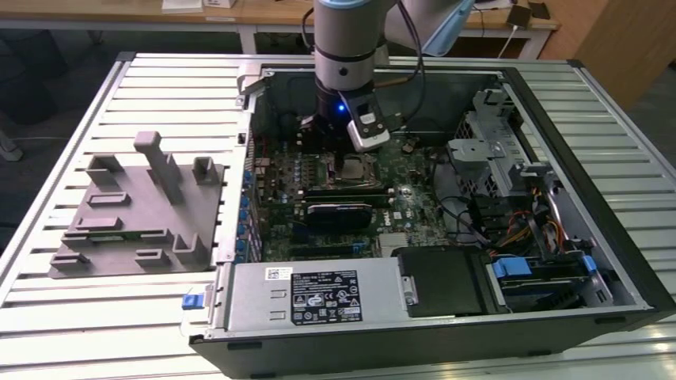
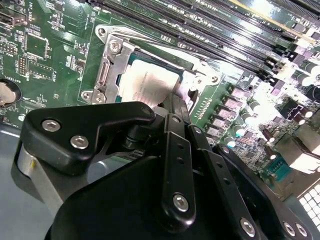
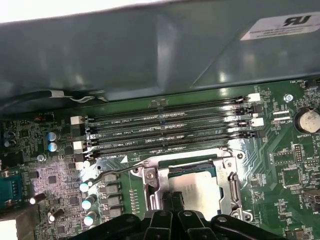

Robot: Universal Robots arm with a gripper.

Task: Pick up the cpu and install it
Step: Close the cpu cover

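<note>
One cpu [image 3: 200, 192] lies in its socket frame [image 3: 232, 185] directly beneath the gripper [image 3: 173, 196], whose fingers are clenched together on nothing. Beyond the gripper, the first wrist view shows four memory slots [image 3: 170, 127]. The exterior view shows one grey block [image 1: 138, 206] well aside.

In the second wrist view the gripper [image 2: 172, 100] hides one side of the cpu [image 2: 147, 82] (a corner too).
</note>
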